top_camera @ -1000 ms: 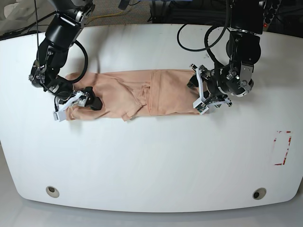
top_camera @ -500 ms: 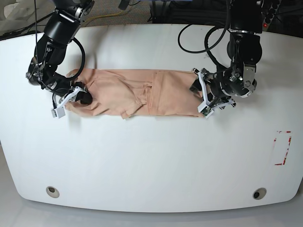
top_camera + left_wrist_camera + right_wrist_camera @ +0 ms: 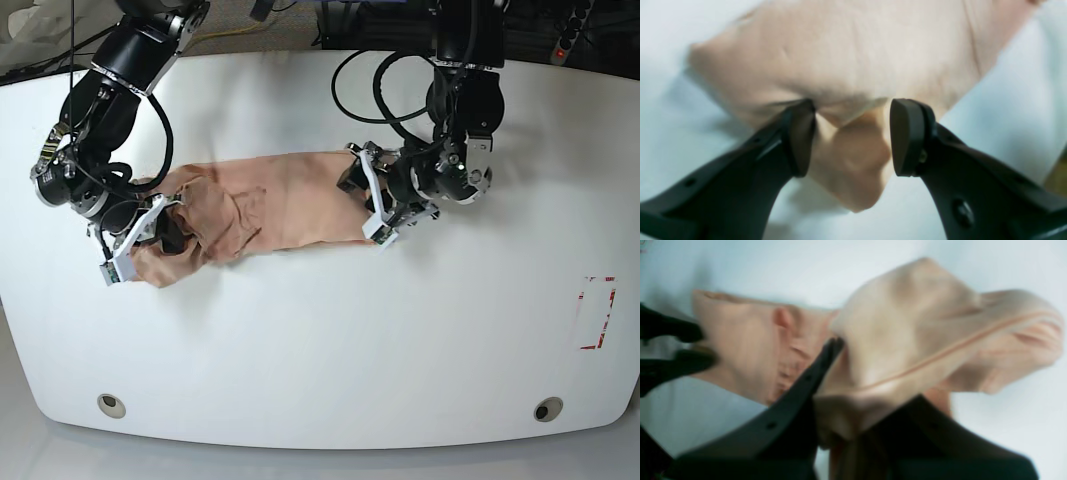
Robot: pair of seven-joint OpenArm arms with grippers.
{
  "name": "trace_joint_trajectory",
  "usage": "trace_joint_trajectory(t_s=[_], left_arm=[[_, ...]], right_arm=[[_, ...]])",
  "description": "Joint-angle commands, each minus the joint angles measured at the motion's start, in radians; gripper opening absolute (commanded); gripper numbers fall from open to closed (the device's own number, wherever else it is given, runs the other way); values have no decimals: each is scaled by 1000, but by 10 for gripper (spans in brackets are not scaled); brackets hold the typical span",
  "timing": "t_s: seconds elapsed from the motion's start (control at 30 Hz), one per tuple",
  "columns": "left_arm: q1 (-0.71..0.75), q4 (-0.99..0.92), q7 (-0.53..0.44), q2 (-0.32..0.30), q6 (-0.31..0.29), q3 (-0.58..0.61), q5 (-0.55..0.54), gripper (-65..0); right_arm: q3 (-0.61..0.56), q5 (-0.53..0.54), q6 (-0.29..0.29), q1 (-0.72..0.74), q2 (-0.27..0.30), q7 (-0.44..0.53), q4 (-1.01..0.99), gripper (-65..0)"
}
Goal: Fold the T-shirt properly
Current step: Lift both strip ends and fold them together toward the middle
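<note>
Right gripper [image 3: 840, 413]: fingers were pressed together on a bunched end of the T-shirt [image 3: 270, 200], with cloth draped over them; the view was blurred.
Left gripper [image 3: 850, 136]: fingers [image 3: 903, 136] stood spread, with a corner of the cloth's edge lying between them; neither pad was clamped on it as far as the wrist view showed.
T-shirt: it lay as a long narrow band across the middle of the white table [image 3: 320, 340], its end at the right gripper lifted and crumpled.
Done, as judged: the sides seemed already folded in lengthwise, since no sleeve stuck out.
Left, as judged: the end-to-end fold was still to come; the left gripper's end had no grip yet, and the bunched end would need smoothing for a neat result.
Print and collar: not visible in any view.
</note>
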Motion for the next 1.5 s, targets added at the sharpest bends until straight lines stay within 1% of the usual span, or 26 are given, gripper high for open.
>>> trace_joint_trajectory(t_s=[0.0, 0.07, 0.13, 0.2, 0.27, 0.3, 0.33, 0.43, 0.53, 0.57, 0.7, 0.8, 0.93, 1.03, 1.1, 1.17, 1.23, 1.3, 1.37, 1.43, 1.47], left_arm=[[-46, -39, -16, 34, 1, 1, -15, -319], [-60, -93, -16, 53, 2, 1, -15, -319], [-63, -119, -16, 60, 5, -4, -16, -319], [-63, -122, -18, 65, 28, -4, -16, -319], [-63, -117, -18, 65, 61, -4, -22, -319], [-63, -117, -18, 65, 64, -4, -24, -319], [-63, -117, -18, 65, 67, -4, -24, -319], [-63, -117, -18, 65, 67, -4, -24, -319], [-63, -119, -18, 65, 67, -4, -24, -319], [-63, -119, -18, 65, 67, -4, -24, -319], [-63, -119, -19, 65, 67, -4, -24, -319], [-63, -117, -19, 65, 67, -4, -25, -319], [-63, -116, -21, 64, 62, -5, -27, -319], [-61, -85, -26, 62, 31, -14, -44, -319], [-60, -70, -46, 62, 22, -30, -59, -319], [-58, -67, -58, 60, 22, -39, -65, -319], [-56, -62, -64, 59, 21, -44, -67, -319], [-56, -61, -64, 59, 18, -48, -68, -319], [-56, -61, -64, 59, 16, -60, -68, -319], [-55, -61, -64, 59, 15, -80, -70, -319], [-55, -61, -64, 62, 15, -97, -70, -319]], right_arm=[[-57, 79, 7, 17, -7, 16, 49, -645], [-89, 100, 7, 15, -18, 16, 60, -645], [-112, 100, 7, 14, -47, 16, 62, -644], [-134, 100, 7, 1, -72, 16, 62, -644], [-180, 96, 7, 0, -95, 19, 60, -644], [-193, 88, 7, 0, -98, 20, 59, -644], [-210, 73, 7, -2, -99, 20, 56, -644], [-272, 27, 7, -6, -102, 66, 46, -644], [-358, -18, 7, -29, -102, 149, 39, -642], [-375, -26, 7, -29, -102, 163, 33, -642], [-433, -61, 7, -29, -102, 180, 0, -642], [-471, -62, 7, -29, -102, 187, -12, -642], [-513, -62, 7, -29, -102, 243, -50, -642], [-522, -61, 7, -28, -102, 261, -93, -642], [-522, -52, 7, -26, -102, 263, -113, -634], [-523, -52, 7, -26, -102, 263, -116, -591], [-523, -52, 7, -26, -102, 263, -116, -460], [-523, -52, 7, -26, -102, 263, -115, -357], [-523, -52, 7, -25, -102, 263, -115, -216], [-523, -52, 7, -23, -107, 263, -115, -130], [-523, -52, 7, -17, -118, 263, -115, -105]])
